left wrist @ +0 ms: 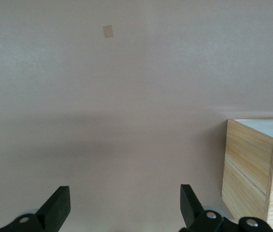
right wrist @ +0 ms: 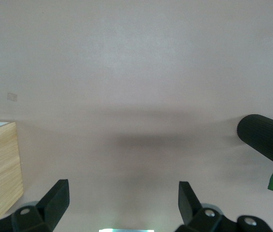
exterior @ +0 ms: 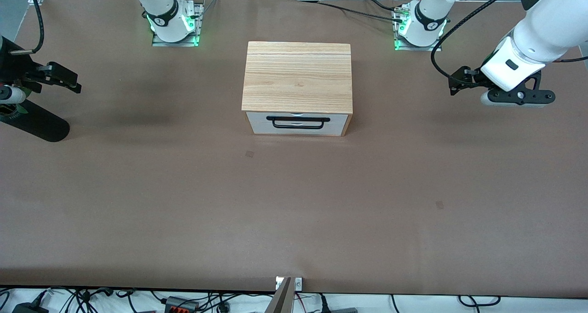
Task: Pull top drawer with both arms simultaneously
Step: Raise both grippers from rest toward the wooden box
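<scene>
Sitting shut: top drawer (exterior: 297,123) in cabinet (exterior: 297,76).

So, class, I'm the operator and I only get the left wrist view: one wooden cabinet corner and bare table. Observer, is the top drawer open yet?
Observer: No. The top drawer looks shut, with its white front level with the cabinet.
Operator: Is either claw on the handle?
Observer: Neither. Nothing touches the black bar handle. The left claw hangs over the table toward the left arm's end, well apart from the cabinet.
Operator: And the right one?
Observer: The right claw is open, over the table at the right arm's end, above a black cylinder.
</scene>
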Motion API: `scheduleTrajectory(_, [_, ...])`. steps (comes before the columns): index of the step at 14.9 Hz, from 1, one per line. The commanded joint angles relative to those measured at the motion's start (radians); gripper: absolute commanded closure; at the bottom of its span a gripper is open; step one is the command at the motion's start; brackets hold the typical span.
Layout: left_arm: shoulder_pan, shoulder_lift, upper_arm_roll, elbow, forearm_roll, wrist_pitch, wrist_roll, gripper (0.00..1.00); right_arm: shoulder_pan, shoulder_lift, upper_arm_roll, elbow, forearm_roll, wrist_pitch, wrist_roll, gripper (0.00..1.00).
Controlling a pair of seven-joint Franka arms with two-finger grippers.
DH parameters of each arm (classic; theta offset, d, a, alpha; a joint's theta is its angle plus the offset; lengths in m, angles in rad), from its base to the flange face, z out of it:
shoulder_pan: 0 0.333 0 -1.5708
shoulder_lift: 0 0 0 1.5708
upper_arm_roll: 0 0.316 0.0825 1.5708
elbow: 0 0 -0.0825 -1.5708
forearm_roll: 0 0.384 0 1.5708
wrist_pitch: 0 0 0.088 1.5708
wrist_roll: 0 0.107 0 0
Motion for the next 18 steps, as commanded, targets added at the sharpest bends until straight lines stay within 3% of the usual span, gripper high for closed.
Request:
scheduleTrajectory(1, [0.011,0.010,-0.005,0.029,-0.019,-0.034,0.006,0.00,-0.002,0.000,-0.003,0.015,-0.007,-0.016,0.014,0.00])
scheduleTrajectory(12, [0.007,0.091,-0.005,0.103,-0.034,-0.087,0.007,0.00,-0.005,0.008,-0.004,0.021,-0.003,-0.011,0.004,0.00])
scheduleTrajectory(15, [0.010,0.111,-0.005,0.103,-0.087,-0.081,0.011,0.00,0.006,0.013,0.000,0.018,-0.004,-0.037,-0.001,0.00])
scheduleTrajectory(18, [0.004,0.172,-0.005,0.104,-0.182,-0.048,0.012,0.00,0.040,0.057,0.005,0.018,-0.003,-0.155,-0.003,0.00])
